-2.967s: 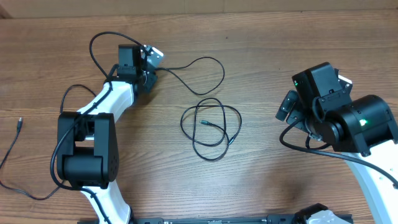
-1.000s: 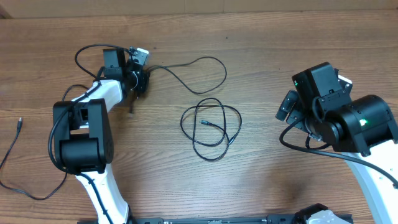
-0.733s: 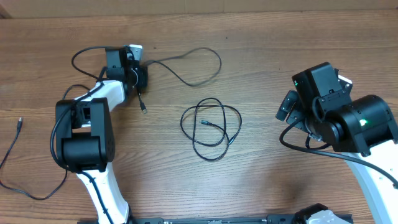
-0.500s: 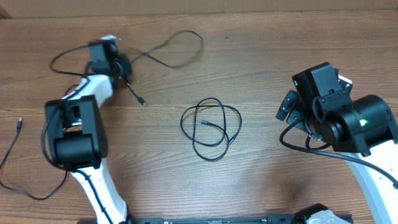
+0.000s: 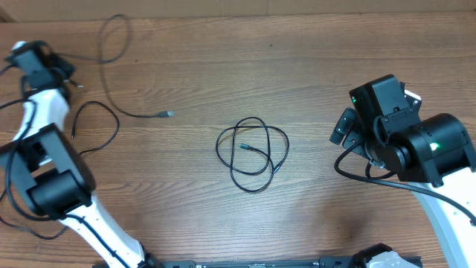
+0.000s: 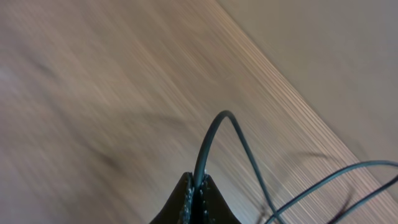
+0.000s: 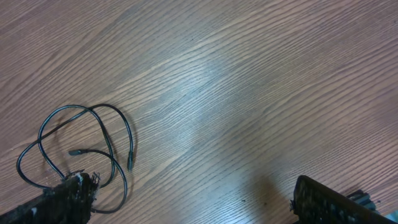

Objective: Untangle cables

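Observation:
My left gripper [image 5: 65,76] is at the far upper left of the table, shut on a thin black cable [image 6: 208,143]. In the left wrist view the cord rises from between the closed fingertips [image 6: 198,190] and arcs away. In the overhead view this cable loops up to the back edge and trails right to its plug end [image 5: 165,114]. A second black cable [image 5: 218,147] lies coiled at the table's middle, apart from the first. It also shows in the right wrist view [image 7: 130,162]. My right gripper [image 7: 189,183] is open and empty, to the right of the coil.
The wooden table [image 5: 297,67] stretches between the arms. A thicker black arm cable [image 5: 115,126] loops beside the left arm. The right arm's body [image 5: 416,145] stands at the right edge.
My left arm has swung far to the left, dragging the held cable away from the coil toward the upper left corner. The coil and the right arm have not moved.

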`<action>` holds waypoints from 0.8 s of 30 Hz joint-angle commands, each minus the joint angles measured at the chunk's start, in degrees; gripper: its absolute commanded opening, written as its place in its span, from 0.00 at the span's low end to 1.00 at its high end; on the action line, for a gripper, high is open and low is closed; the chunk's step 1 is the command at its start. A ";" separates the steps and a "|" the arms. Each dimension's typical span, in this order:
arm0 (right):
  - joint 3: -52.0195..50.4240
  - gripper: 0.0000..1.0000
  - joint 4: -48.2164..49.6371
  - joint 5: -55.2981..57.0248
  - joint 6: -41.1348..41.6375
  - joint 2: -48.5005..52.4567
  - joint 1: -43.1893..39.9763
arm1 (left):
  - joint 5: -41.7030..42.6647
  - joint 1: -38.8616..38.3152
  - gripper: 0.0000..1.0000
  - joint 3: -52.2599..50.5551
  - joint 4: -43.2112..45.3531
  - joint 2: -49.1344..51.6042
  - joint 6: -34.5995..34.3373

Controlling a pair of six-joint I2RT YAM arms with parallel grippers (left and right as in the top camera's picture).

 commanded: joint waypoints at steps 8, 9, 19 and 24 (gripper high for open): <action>-0.11 1.00 0.22 0.11 0.00 -0.20 -0.11 | -3.15 5.07 0.04 2.84 -6.43 0.50 -0.76; -0.11 1.00 0.24 0.11 0.00 -0.20 -0.11 | -3.17 4.83 0.07 2.84 -6.25 0.50 -0.74; -0.11 1.00 0.22 0.11 0.00 -0.20 -0.13 | -3.13 -0.79 0.04 2.84 -0.61 0.50 -1.57; -0.11 1.00 0.22 0.11 0.00 -0.20 -0.11 | -3.26 -4.17 0.04 2.84 3.41 2.23 -2.29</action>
